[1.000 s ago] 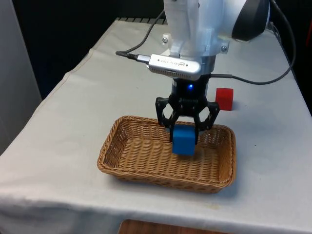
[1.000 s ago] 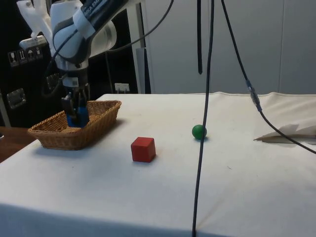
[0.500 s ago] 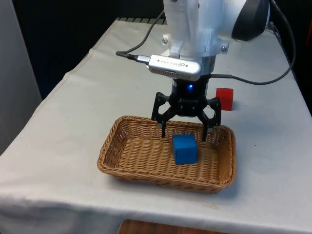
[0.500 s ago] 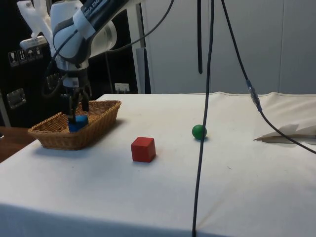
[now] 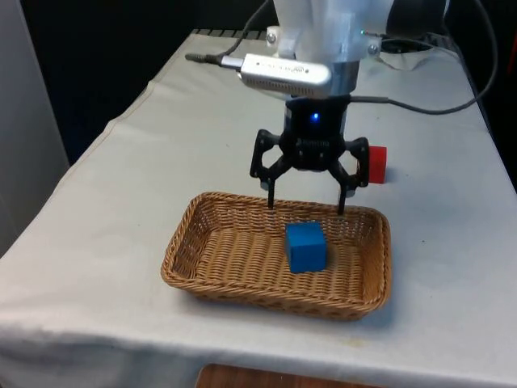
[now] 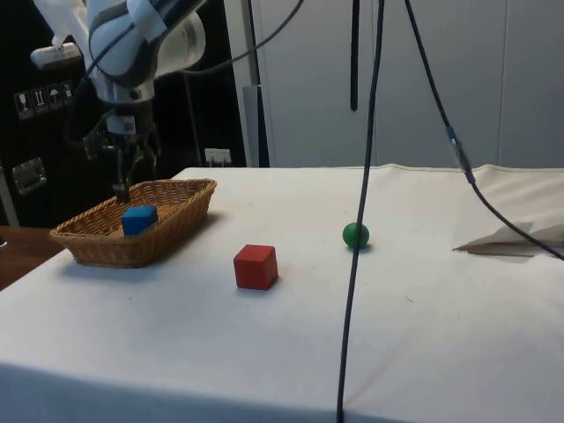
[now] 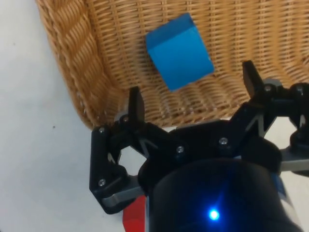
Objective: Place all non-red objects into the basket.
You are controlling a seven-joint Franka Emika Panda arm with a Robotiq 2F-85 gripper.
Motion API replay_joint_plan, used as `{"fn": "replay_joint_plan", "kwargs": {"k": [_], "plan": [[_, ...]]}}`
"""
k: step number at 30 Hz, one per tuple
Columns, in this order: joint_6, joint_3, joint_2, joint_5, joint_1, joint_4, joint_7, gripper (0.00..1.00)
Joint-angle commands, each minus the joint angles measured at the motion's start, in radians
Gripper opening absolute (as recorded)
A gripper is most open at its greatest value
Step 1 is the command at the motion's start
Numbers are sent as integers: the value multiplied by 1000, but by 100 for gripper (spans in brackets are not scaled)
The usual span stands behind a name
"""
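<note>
A blue cube [image 5: 305,246] [image 6: 139,218] [image 7: 179,50] lies inside the wicker basket [image 5: 191,259] [image 6: 92,248] [image 7: 67,58], towards its far side. My gripper [image 5: 306,206] [image 6: 124,187] [image 7: 192,82] hangs open above the basket's far rim, just over the cube, with nothing between its fingers. A red cube [image 5: 373,163] [image 6: 256,266] stands on the cloth beyond the basket, partly hidden by the gripper in the front view. A green ball [image 6: 355,234] rests on the table farther along in the side view.
Black cables [image 6: 361,176] hang down across the side view. A crumpled white cloth or paper [image 6: 515,238] lies at the side view's right edge. The table's edges fall away at both sides in the front view.
The gripper opened and let the blue cube drop into the basket, then rose from inside the basket to above its far rim. The cube now lies still.
</note>
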Motion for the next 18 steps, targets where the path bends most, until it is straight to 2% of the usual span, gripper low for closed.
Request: {"fn": "replay_joint_plan", "kwargs": {"k": [1, 3, 4, 5, 10, 11, 12, 18], "plan": [[-4, -6, -15, -3, 6, -12, 9, 100], [-14, -8, -30, -4, 8, -17, 15, 100], [-12, -2, -20, -1, 1, -7, 8, 100], [-18, -9, -37, -5, 8, -19, 18, 100], [-41, -12, -86, -9, 13, -45, 29, 100], [-41, -5, -78, -5, 7, -37, 22, 100], [-43, -13, -94, -10, 15, -51, 31, 100], [-54, -15, -168, -19, 24, -106, 33, 100]]}}
